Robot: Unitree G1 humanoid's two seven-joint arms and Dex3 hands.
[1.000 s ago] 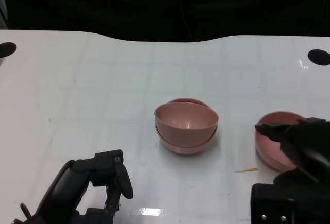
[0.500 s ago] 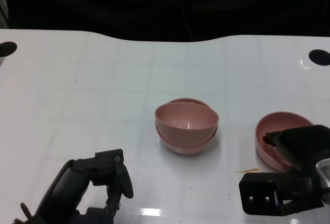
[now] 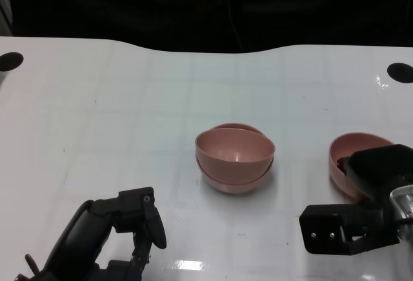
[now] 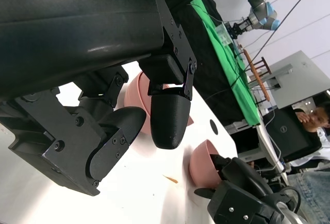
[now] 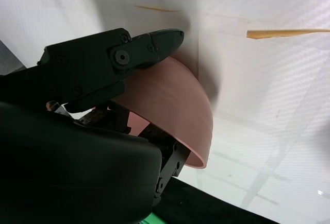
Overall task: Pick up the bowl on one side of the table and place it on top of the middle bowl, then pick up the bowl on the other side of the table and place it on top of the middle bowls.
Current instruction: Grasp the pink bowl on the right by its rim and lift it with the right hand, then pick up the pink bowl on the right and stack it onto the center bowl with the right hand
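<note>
My right hand (image 3: 374, 184) is closing its fingers on the right bowl (image 3: 352, 152), tilted at the bench's (image 3: 129, 100) right side. The 2 stacked bowls (image 3: 235, 158) lie to its left, well apart. Left hand (image 3: 122, 229) is idle, fingers apart.

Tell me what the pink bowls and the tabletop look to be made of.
Pink bowls: probably matte plastic or melamine; thin rims, even colour, only a soft sheen. Tabletop: smooth, glossy white surface, likely laminate or coated board; it reflects light near the front edge.
</note>
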